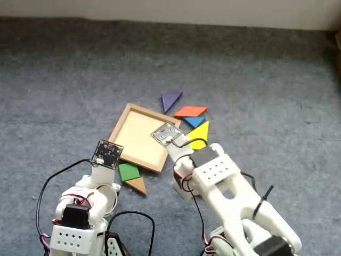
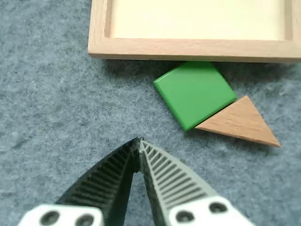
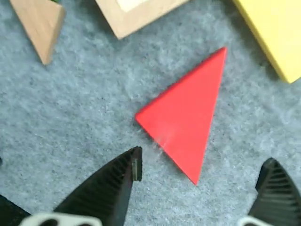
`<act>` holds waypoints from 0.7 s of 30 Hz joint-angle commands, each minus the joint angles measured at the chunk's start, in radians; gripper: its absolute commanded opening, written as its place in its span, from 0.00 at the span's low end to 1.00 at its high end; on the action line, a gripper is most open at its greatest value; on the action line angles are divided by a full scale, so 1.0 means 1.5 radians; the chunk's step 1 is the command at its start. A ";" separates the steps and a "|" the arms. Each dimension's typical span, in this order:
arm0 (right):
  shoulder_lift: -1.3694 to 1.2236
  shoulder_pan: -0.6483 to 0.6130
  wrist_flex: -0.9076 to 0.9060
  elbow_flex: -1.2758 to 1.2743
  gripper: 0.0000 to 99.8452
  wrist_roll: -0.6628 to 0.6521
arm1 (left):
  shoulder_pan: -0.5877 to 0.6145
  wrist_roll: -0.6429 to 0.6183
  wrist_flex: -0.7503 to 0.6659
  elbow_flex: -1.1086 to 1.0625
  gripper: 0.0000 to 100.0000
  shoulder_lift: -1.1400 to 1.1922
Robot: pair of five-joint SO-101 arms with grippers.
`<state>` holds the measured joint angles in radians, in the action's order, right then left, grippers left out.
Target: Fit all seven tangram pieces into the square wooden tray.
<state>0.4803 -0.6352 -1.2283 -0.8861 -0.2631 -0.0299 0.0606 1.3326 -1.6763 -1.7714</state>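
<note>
Red triangle (image 3: 183, 117) beside tray (image 3: 136, 21) is straddled by empty, wide-open right gripper (image 3: 203, 164) | left gripper (image 2: 139, 143) closed, empty | off-centre pinch: slip is risked

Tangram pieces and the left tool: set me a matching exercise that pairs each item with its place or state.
1. green square
2. red triangle
3. left tool
4. purple triangle

A. shut, over the grey carpet
B. against the tray at its outer rim, touching the wooden triangle
C. lying just ahead of the open right tool
D. apart from the tray, past its far side

Pairs: 1-B, 2-C, 3-A, 4-D
</note>
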 commanded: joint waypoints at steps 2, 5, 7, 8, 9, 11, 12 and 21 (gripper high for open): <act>-0.082 -0.008 0.015 0.079 0.37 0.006 | 0.009 0.005 0.004 -0.014 0.01 -0.020; -0.100 -0.019 0.033 0.080 0.37 0.037 | 0.009 0.005 0.004 -0.014 0.01 -0.020; -0.108 -0.037 0.053 0.077 0.37 0.058 | 0.009 0.005 0.004 -0.014 0.01 -0.020; -0.111 -0.049 0.062 0.076 0.37 0.064 | 0.009 0.005 0.004 -0.014 0.01 -0.020; -0.114 -0.060 0.068 0.076 0.37 0.074 | 0.009 0.005 0.004 -0.014 0.01 -0.020; -0.122 -0.073 0.078 0.079 0.37 0.089 | 0.009 0.005 0.004 -0.014 0.01 -0.020; -0.128 -0.075 0.086 0.079 0.37 0.095 | 0.009 0.005 0.004 -0.014 0.01 -0.020; -0.226 -0.036 0.142 0.078 0.37 0.100 | 0.009 0.005 0.004 -0.014 0.01 -0.020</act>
<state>0.1657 -0.7319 -1.0411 -0.8155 -0.1204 -0.0299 0.0606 1.3326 -1.6763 -1.7714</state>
